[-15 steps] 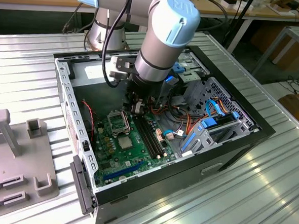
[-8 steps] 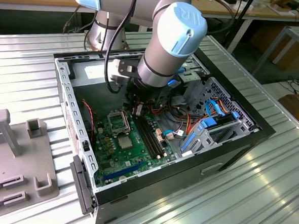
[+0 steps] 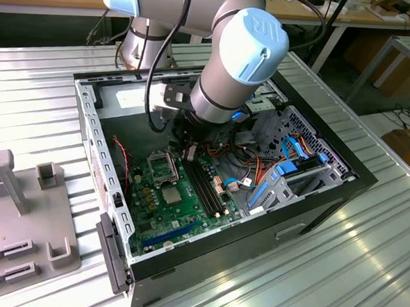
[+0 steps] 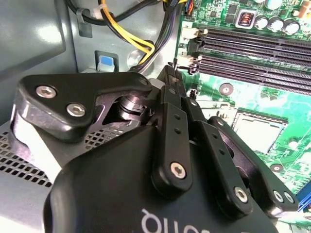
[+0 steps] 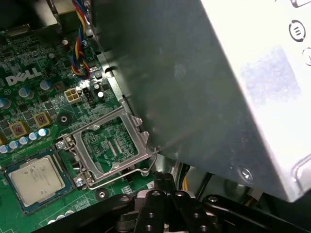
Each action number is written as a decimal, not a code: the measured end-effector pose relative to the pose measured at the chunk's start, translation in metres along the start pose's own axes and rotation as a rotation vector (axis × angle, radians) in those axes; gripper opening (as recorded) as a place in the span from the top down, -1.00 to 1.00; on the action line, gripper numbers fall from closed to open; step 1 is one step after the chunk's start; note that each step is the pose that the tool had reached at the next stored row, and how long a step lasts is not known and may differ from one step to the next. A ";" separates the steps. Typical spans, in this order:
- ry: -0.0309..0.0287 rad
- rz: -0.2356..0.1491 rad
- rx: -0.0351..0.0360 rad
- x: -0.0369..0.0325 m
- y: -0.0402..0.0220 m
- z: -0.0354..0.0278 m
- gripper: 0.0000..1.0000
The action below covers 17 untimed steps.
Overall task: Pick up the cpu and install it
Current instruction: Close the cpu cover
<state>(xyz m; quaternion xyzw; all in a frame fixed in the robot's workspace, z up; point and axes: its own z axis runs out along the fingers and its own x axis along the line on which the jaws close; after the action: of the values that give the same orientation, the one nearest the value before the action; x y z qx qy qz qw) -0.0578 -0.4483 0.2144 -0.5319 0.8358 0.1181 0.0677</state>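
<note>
Your end effector is down inside the open case, which lies on the worktop. In both wrist views its fingers look pressed together, with nothing visible between them.

The cpu isn't in the grip. It lies flat in its socket on the motherboard and looks level, as far as the first wrist view shows. The load plate stands flipped open beside it, with bare board showing through its window. The lever is unlatched, and its wire runs along the near edge of the plate. The end effector tip is just beside the lever's hooked end and apart from the cpu.

Step call: pick and place look done, and the lock-down doesn't. The plate isn't over the chip and the lever isn't hooked, so treat this as late in the install, at the retention stage.

What a move here calls for, as I judge it:
- **Space:** It's tight. The grey metal housing sits close on one side and the cables are near the fingers.
- **Contact:** Touch only the plate or the lever, never the chip's top.
- **Force:** Keep it light, since a nudge could shift the cpu off its seat.
- **Not visible:** You can't tell from these views whether the chip's notches are fully keyed.
</note>
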 end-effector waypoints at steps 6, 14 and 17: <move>-0.0016 0.000 -0.0007 0.0037 -0.0017 0.0006 0.79; -0.0041 0.000 -0.0019 0.0056 -0.0022 0.0068 0.79; -0.0043 0.000 -0.0021 0.0064 -0.0005 0.0074 0.79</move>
<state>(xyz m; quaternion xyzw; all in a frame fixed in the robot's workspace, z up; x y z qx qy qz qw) -0.0602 -0.4521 0.2057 -0.5317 0.8355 0.1201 0.0689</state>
